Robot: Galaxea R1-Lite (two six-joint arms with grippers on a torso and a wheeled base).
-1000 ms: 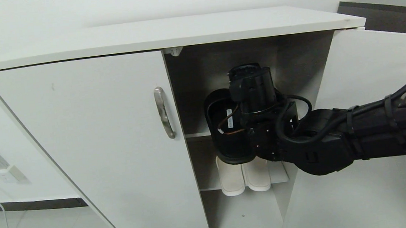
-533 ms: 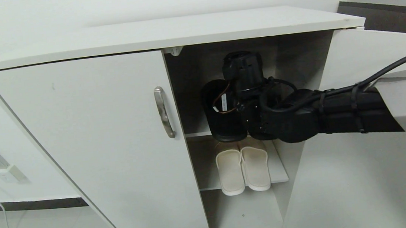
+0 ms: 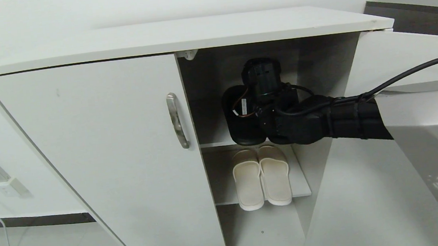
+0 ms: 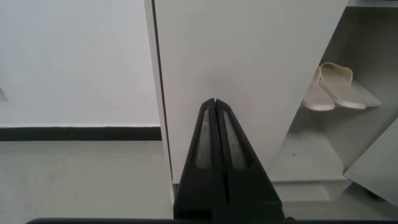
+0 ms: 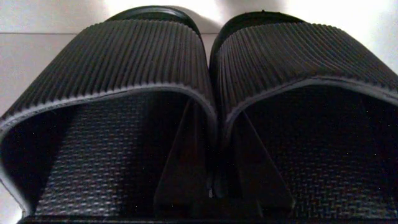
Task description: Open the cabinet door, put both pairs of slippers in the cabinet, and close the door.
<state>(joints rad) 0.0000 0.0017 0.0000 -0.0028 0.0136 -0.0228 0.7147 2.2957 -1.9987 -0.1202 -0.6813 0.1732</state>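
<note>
Two black slippers (image 3: 243, 120) side by side in cabinet (image 3: 178, 34), at upper shelf (image 3: 215, 144) | right claw (image 5: 214, 155) pinching their adjoining inner walls | white slippers (image 3: 261, 177) on middle shelf (image 3: 301, 189) | right door (image 3: 370, 189) open, left door (image 3: 97, 150) shut | left claw (image 4: 215, 124) pressed together, facing left door

Cabinet (image 3: 178, 34): white, left door (image 3: 98, 158) shut, right door (image 3: 370, 189) swung open.
Black slippers (image 3: 240, 117): at the upper shelf, partly hidden behind the right arm (image 3: 323, 123).
White slippers (image 3: 261, 177): side by side, one shelf below.
</note>
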